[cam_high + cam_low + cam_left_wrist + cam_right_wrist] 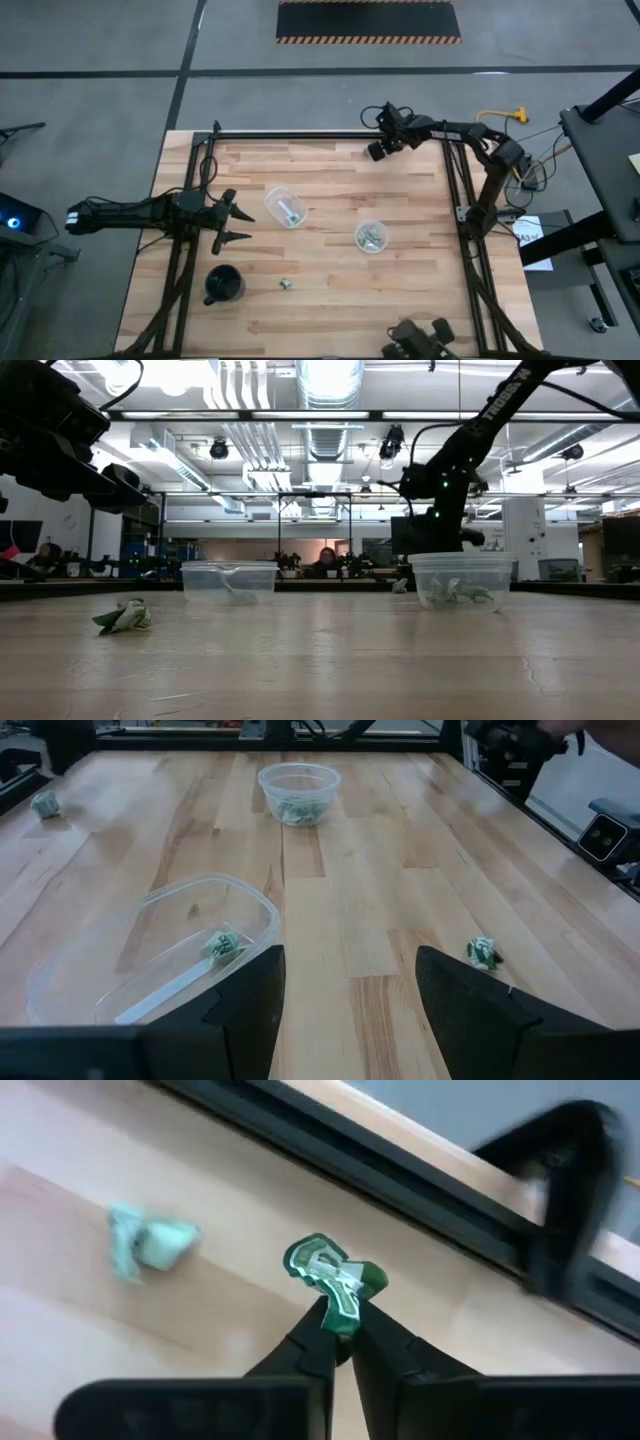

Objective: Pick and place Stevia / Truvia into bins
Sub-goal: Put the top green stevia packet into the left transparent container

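Observation:
Two clear bins, one oblong and one round, stand on the wooden table: one (285,207) holds one green-and-white packet (225,945), the other (371,236) holds several. One loose packet (285,284) lies near the black cup, and another (145,1240) lies by the table's far edge. My right gripper (338,1330) hovers at the far edge (377,152), shut on a crumpled packet (332,1275). My left gripper (350,960) is open and empty, level at the table's left side (228,222), just short of the nearer bin (170,955). My right gripper pinches the crumpled packet by its lower end (341,1316) between its two fingertips. The rest of the packet sticks out past the fingertips. It is lifted clear of the table.
A black cup (224,285) stands near the table's left front. A black metal frame (300,135) runs along the far edge and both sides. Bare wood lies between the two bins and toward the near edge. People sit in the room beyond the table (327,560).

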Robot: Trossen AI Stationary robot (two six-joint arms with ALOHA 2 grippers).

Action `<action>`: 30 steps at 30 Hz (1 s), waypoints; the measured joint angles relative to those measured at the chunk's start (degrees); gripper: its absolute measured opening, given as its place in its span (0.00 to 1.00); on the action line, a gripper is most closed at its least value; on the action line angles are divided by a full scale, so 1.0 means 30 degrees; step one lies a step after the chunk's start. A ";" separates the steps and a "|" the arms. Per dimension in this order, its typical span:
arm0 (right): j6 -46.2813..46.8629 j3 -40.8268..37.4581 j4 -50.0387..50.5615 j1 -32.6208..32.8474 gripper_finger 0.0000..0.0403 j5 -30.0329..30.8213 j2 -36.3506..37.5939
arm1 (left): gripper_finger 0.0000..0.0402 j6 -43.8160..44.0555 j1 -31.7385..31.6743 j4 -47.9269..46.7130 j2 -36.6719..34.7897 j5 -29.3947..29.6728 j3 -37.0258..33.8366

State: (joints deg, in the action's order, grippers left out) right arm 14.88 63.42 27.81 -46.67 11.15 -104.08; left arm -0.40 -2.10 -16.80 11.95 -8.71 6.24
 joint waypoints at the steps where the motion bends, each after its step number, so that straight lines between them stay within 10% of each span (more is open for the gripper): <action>1: -0.0104 0.0043 0.0416 0.0000 0.04 0.0186 0.0164 | 0.52 0.0000 0.0003 -0.0003 0.0004 -0.0007 0.0000; 10: -0.1257 -0.1934 -0.0241 0.0819 0.02 -0.0199 0.1631 | 0.52 0.0000 -0.0001 0.0000 0.0004 0.0000 0.0000; 24: -0.0456 -1.1069 -1.7016 0.4495 0.02 -0.8345 0.6540 | 0.52 0.0000 -0.0004 0.0007 -0.0018 0.0000 0.0000; 30: -0.0745 -1.2707 -2.0953 0.5793 0.02 -0.8933 0.5851 | 0.52 0.0000 0.0001 -0.0034 -0.0001 0.0000 0.0000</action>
State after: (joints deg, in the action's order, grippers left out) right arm 12.64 25.30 -35.05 -29.30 -15.65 -86.53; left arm -0.40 -2.10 -16.90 11.95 -8.71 6.24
